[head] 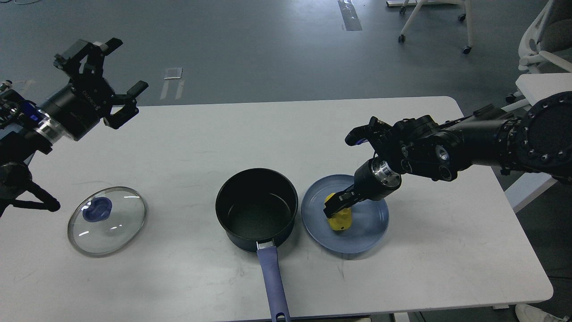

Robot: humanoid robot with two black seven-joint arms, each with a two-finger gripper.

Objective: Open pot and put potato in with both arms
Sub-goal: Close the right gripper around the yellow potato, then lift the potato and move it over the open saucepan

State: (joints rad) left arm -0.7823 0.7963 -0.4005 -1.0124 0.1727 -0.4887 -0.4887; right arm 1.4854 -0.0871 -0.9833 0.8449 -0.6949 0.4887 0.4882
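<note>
The black pot (257, 210) stands open and empty at the table's middle front, its blue-purple handle (272, 279) pointing toward me. Its glass lid (107, 220) with the blue knob lies flat on the table at the left. The yellow potato (338, 220) is over the blue plate (366, 228), right of the pot. My right gripper (334, 208) reaches down from the right and is shut on the potato's top. My left gripper (127, 65) is open and empty, held high over the table's far left corner.
The white table (447, 268) ends close behind the pot handle at the front and near the right arm at the right. A second white table (543, 85) and wheeled chairs (438, 22) stand on the floor at the back right.
</note>
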